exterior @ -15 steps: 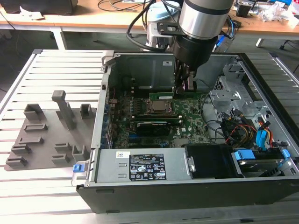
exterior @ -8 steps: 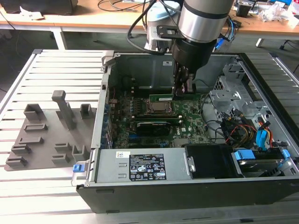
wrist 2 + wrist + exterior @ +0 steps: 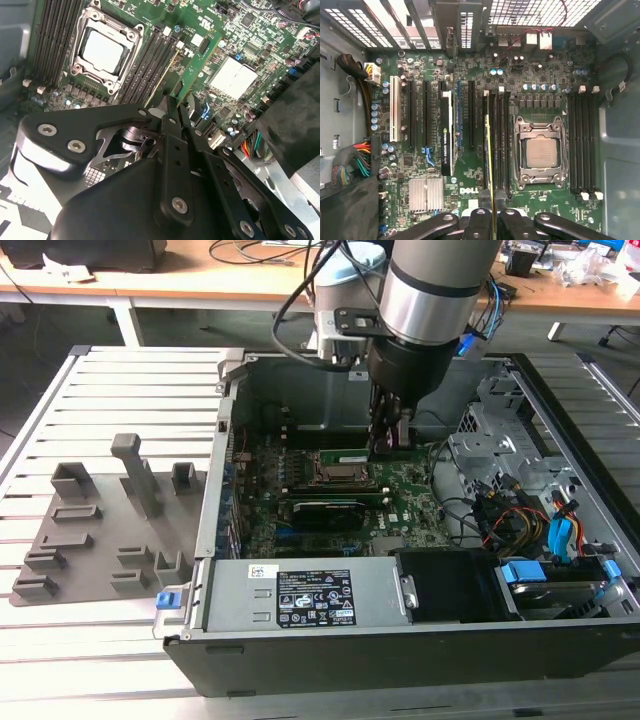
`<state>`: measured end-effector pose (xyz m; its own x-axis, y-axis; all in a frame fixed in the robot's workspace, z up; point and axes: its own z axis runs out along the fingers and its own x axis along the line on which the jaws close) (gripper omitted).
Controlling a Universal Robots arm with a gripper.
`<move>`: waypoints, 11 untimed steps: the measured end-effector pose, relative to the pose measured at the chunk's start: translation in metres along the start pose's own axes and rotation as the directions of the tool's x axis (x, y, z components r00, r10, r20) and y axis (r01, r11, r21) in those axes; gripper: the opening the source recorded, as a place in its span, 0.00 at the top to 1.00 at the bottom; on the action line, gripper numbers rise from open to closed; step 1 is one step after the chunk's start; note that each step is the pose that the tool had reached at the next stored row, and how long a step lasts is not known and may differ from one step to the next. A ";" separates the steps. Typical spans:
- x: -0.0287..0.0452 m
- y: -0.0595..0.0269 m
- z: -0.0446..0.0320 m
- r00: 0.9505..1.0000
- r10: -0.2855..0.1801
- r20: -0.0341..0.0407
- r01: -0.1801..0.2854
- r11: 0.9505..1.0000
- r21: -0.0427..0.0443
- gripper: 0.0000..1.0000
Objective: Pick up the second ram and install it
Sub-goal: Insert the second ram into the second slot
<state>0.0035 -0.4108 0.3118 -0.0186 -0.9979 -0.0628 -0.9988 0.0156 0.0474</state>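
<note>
My gripper (image 3: 390,440) is down inside the open computer case (image 3: 215,490), just beside the processor socket (image 3: 335,472). It is shut on the second ram (image 3: 197,60), a narrow green board with dark chips that reaches out past the fingertips (image 3: 170,107). In the first wrist view the ram (image 3: 489,155) shows edge-on, running along the black memory slots (image 3: 499,140) next to the processor socket (image 3: 540,152). I cannot tell whether its lower edge touches a slot. My gripper (image 3: 490,220) grips the stick near its middle.
A wide black card (image 3: 446,135) stands in a slot further from the socket. More memory slots (image 3: 582,145) lie on the socket's other side. Grey holder blocks (image 3: 100,530) sit outside the case at the exterior view's left. The drive cage (image 3: 500,440) and cables (image 3: 520,520) crowd the right.
</note>
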 end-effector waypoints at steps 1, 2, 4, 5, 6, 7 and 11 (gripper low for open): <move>0.0001 -0.0001 0.0021 1.000 0.000 0.000 0.000 1.000 0.000 0.86; 0.0003 -0.0002 0.0041 1.000 0.000 0.000 0.000 1.000 0.000 0.86; 0.0004 -0.0003 0.0065 1.000 0.000 0.000 0.000 1.000 0.000 0.86; 0.0005 -0.0003 0.0076 1.000 0.000 0.000 0.000 1.000 0.000 0.86; 0.0006 -0.0004 0.0090 1.000 0.000 0.000 0.000 1.000 0.000 0.86; 0.0006 -0.0005 0.0102 1.000 0.000 0.000 0.000 1.000 0.000 0.86; 0.0009 -0.0007 0.0147 1.000 0.000 0.000 0.000 1.000 0.000 0.86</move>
<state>0.0035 -0.4108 0.2971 -0.0186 -0.9979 -0.0628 -0.9988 0.0156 0.0474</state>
